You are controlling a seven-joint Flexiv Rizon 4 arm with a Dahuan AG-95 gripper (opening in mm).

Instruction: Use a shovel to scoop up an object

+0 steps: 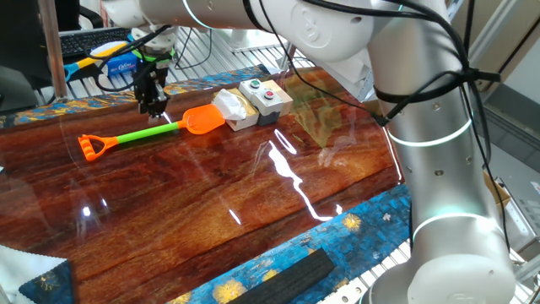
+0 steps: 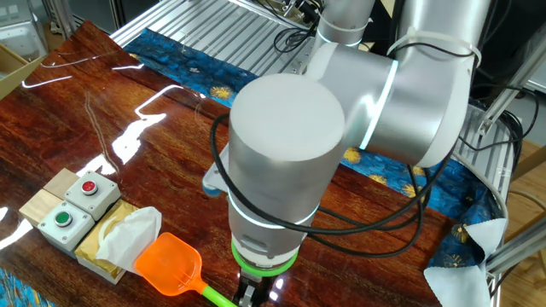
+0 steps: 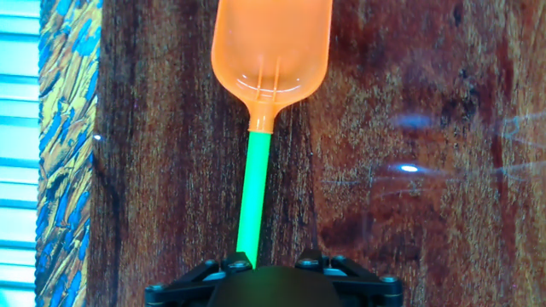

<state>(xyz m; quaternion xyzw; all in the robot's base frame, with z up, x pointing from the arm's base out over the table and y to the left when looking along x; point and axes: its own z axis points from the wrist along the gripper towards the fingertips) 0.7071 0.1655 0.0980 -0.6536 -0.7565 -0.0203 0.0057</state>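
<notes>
The shovel (image 1: pixel 148 133) lies flat on the wooden table, orange blade (image 1: pixel 202 120) toward the object and D-handle at the left. The object (image 1: pixel 229 108), a tan box with white tissue, sits just past the blade tip. My gripper (image 1: pixel 153 108) hangs straight down over the green shaft, a little above it, and holds nothing. In the hand view the shaft (image 3: pixel 253 192) runs up from between my fingers (image 3: pixel 228 265) to the blade (image 3: pixel 271 51), nearer the left finger; my jaws stand apart. In the other fixed view the blade (image 2: pixel 169 264) nearly touches the tissue box (image 2: pixel 115 240).
A grey box with red and green buttons (image 1: pixel 263 97) stands against the object's far side and also shows in the other fixed view (image 2: pixel 77 205). A blue and yellow item (image 1: pixel 118 61) lies behind the table's back edge. A patterned blue cloth (image 3: pixel 64 128) borders the table.
</notes>
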